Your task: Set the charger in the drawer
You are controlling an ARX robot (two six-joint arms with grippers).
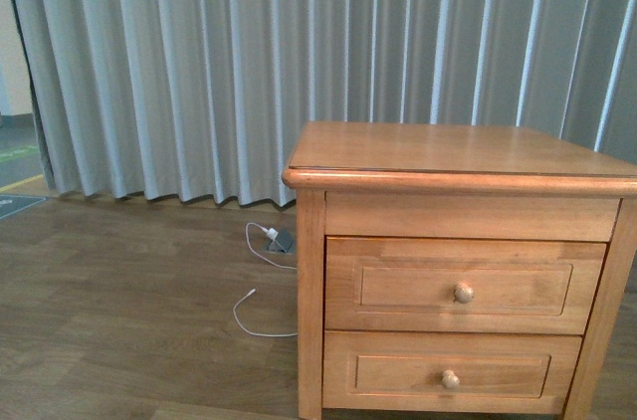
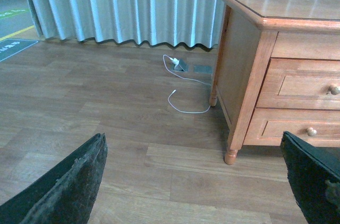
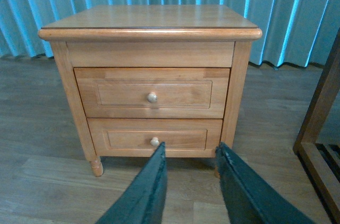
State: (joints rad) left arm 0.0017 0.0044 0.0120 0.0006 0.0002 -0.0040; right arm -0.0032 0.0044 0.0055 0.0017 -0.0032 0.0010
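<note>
The charger shows in the front view and the left wrist view. The drawer (image 1: 463,271), the upper one of a honey-coloured wooden nightstand, is shut; its round knob (image 1: 464,293) faces me. It also shows in the left wrist view (image 2: 303,83) and the right wrist view (image 3: 122,92). My left gripper (image 2: 192,136) is open and empty above the wooden floor, to the left of the nightstand. My right gripper (image 3: 192,145) is open and empty in front of the nightstand, at about the height of the lower drawer. Neither arm shows in the front view.
The lower drawer (image 1: 450,372) is shut. The charger's white plug (image 1: 269,233) with a long white cable lies on the floor by a grey socket box (image 1: 282,241) near the curtain (image 1: 199,62). A dark wooden frame (image 3: 319,123) stands right of the nightstand.
</note>
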